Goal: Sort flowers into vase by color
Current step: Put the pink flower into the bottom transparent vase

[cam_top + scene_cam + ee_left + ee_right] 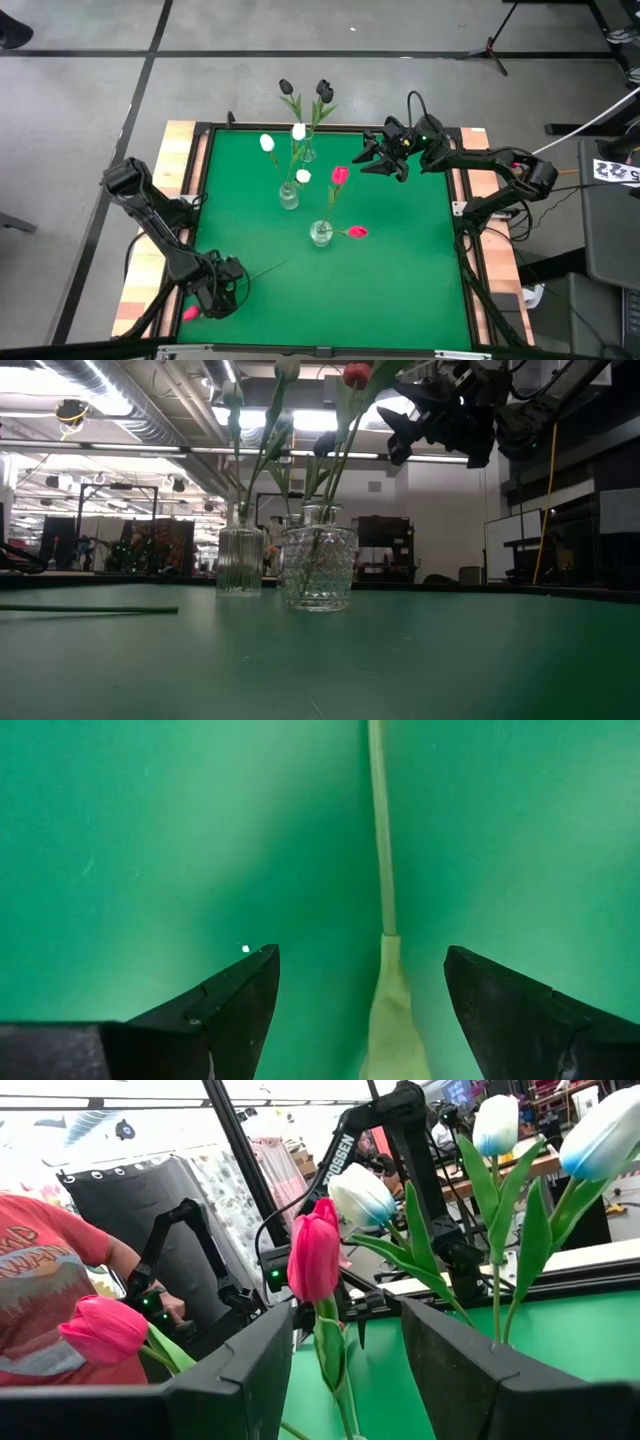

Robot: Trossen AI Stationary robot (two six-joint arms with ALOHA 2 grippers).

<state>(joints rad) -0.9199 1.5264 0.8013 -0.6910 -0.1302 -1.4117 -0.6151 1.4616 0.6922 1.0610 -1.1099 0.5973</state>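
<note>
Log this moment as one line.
left end effector: open, straddling pink tulip's stem on mat | right end effector: open, raised beside vases

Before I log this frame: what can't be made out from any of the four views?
- Flower heads in the low view: cut off by the top edge.
- Black tulips' vase: partly hidden overhead.
- Right hand: holds nothing visible.

Overhead view, table-level view, two wrist close-ups
</note>
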